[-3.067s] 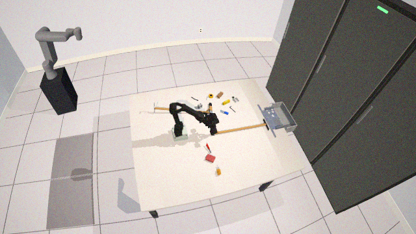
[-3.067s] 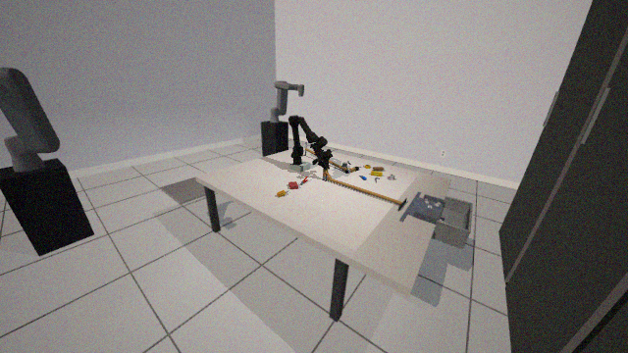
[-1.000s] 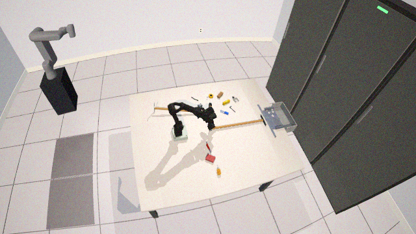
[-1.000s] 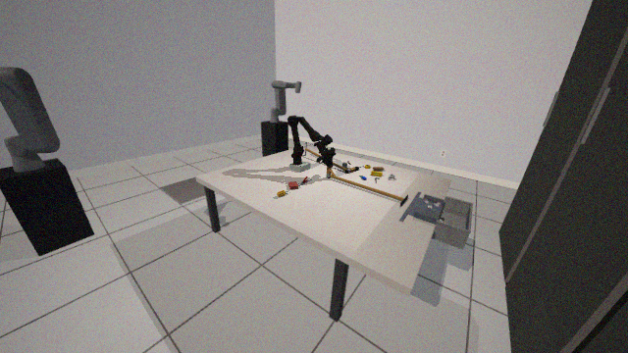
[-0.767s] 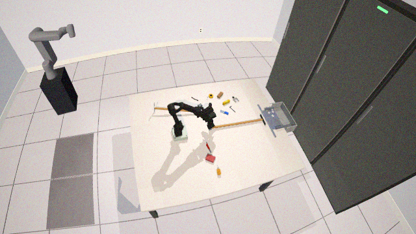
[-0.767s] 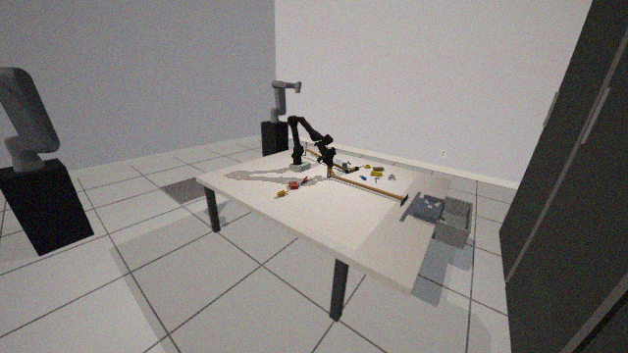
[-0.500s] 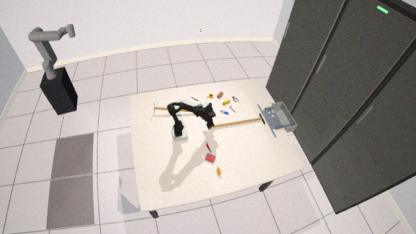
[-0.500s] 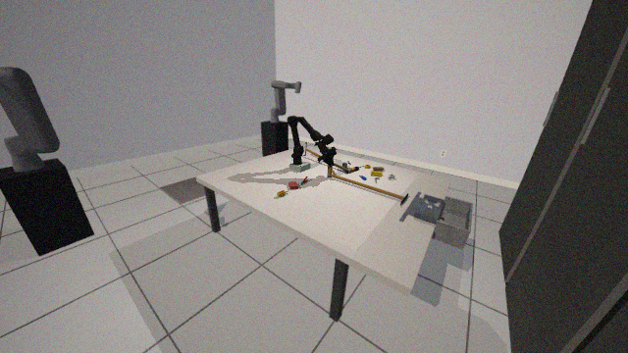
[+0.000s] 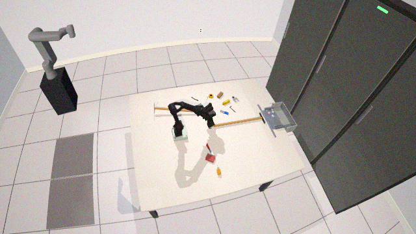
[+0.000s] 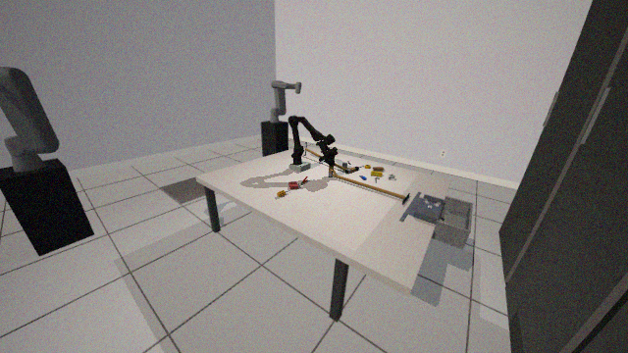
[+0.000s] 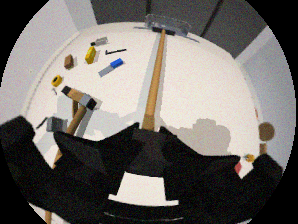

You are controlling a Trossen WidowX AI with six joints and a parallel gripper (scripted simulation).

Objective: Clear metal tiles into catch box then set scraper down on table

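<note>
My gripper is shut on the near end of the long scraper's wooden handle. The handle runs out from the fingers to the black scraper head, which is at the near edge of the blue-grey steel plate. Several small pale tiles lie on the plate beyond the head. The grey catch box is at the plate's far end. Whether the head touches the plate is too small to tell.
Another long wooden-handled tool lies behind the arm. A brown block, a yellow object and a blue-handled tool lie beyond the gripper. A red object and an orange one lie on the opposite side.
</note>
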